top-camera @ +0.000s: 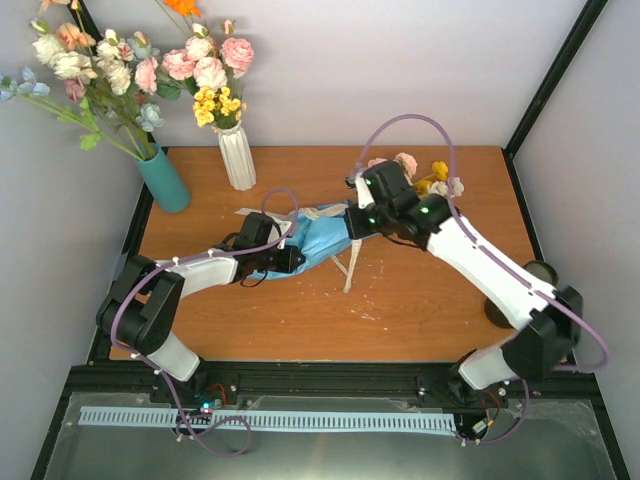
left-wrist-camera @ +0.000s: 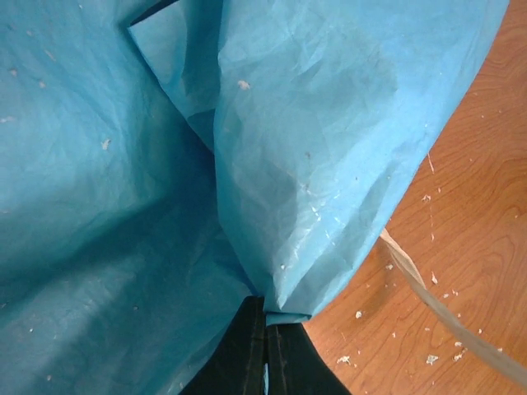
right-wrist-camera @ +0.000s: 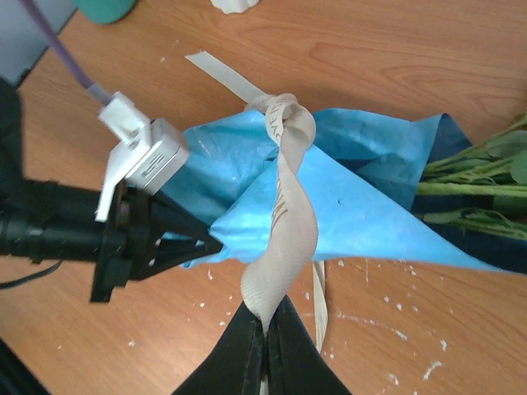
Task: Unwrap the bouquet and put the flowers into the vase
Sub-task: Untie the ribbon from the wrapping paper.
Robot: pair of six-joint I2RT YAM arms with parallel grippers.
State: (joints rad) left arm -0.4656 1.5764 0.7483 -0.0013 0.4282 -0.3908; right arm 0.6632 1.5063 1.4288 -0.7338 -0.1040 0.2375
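The bouquet lies on its side mid-table, with its crinkled blue paper (top-camera: pixel 318 238) toward the left and the pink, cream and yellow flowers (top-camera: pixel 412 170) toward the back right. In the right wrist view their green stems (right-wrist-camera: pixel 473 185) run out of the paper (right-wrist-camera: pixel 362 214). My left gripper (left-wrist-camera: pixel 265 306) is shut on a fold of the paper (left-wrist-camera: pixel 313 164) at its left end (top-camera: pixel 290 258). My right gripper (right-wrist-camera: pixel 265 322) is shut on the beige ribbon (right-wrist-camera: pixel 284 206), which twists up to a knot over the wrap. A dark vase (top-camera: pixel 543 269) shows at the right edge, mostly hidden behind my right arm.
A teal vase (top-camera: pixel 165 180) and a white ribbed vase (top-camera: pixel 237 155), each holding a large bunch, stand at the back left. A loose ribbon tail (top-camera: pixel 350 268) hangs toward the table. Small white flecks litter the wood (right-wrist-camera: pixel 412 329).
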